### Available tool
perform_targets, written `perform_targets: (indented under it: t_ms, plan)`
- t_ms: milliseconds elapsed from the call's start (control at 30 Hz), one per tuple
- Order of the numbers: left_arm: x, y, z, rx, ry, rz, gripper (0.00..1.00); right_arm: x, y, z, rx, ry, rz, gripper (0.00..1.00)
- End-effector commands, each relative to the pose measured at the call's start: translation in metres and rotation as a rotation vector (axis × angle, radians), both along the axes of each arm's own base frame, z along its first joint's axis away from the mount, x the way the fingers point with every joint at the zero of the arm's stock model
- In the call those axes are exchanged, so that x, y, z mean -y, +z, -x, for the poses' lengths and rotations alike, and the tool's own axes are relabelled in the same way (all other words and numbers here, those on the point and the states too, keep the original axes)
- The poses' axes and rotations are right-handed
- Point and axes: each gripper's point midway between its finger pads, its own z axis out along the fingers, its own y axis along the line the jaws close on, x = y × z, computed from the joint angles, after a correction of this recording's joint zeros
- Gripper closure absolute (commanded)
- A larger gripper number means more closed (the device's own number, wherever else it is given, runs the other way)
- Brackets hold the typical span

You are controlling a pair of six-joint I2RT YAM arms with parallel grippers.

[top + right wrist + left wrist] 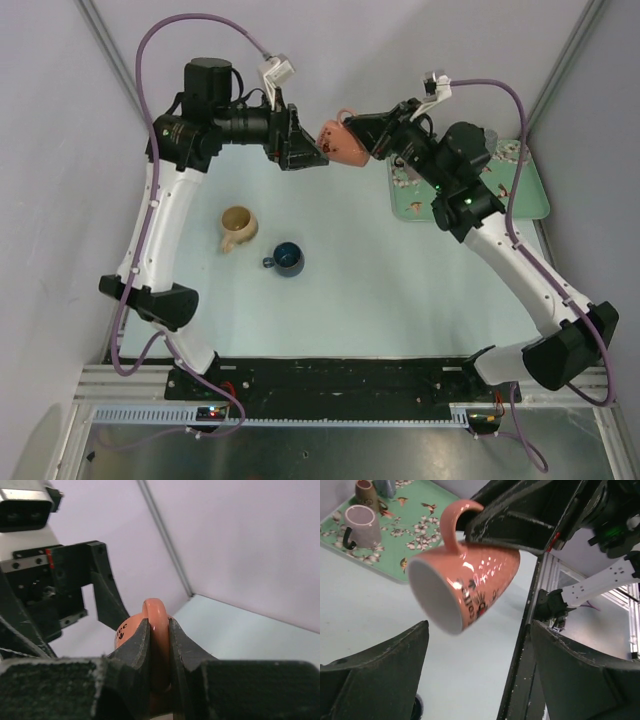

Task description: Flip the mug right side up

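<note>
A salmon-pink mug (340, 143) with dark lettering hangs in the air at the back centre, lying on its side. My right gripper (362, 135) is shut on its handle (159, 630). In the left wrist view the mug (465, 582) shows its white mouth turned toward the camera, handle up. My left gripper (312, 152) is open and faces the mug's mouth from the left; its two fingers (380, 675) stand wide apart, short of the mug and not touching it.
A tan mug (238, 226) and a dark blue mug (287, 258) stand upright on the table below the left arm. A green floral tray (530, 185) lies at the back right; the left wrist view shows a pale mug (361, 525) and others on it.
</note>
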Motion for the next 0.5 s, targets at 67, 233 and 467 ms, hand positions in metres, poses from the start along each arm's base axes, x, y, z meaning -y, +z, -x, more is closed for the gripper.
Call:
perform_targets:
  t_ms: [67, 233, 467]
  plan:
    - [0.004, 0.039, 0.032, 0.055, -0.090, 0.094, 0.19, -0.015, 0.064, 0.034, 0.116, 0.119, -0.233, 1.00]
    - [0.009, 0.042, 0.033, 0.043, -0.107, 0.118, 0.35, -0.026, 0.064, 0.038, 0.086, 0.193, -0.269, 1.00]
    - [0.014, 0.032, 0.029, -0.024, -0.113, 0.134, 0.96, -0.047, 0.027, 0.030, 0.008, 0.251, -0.214, 1.00]
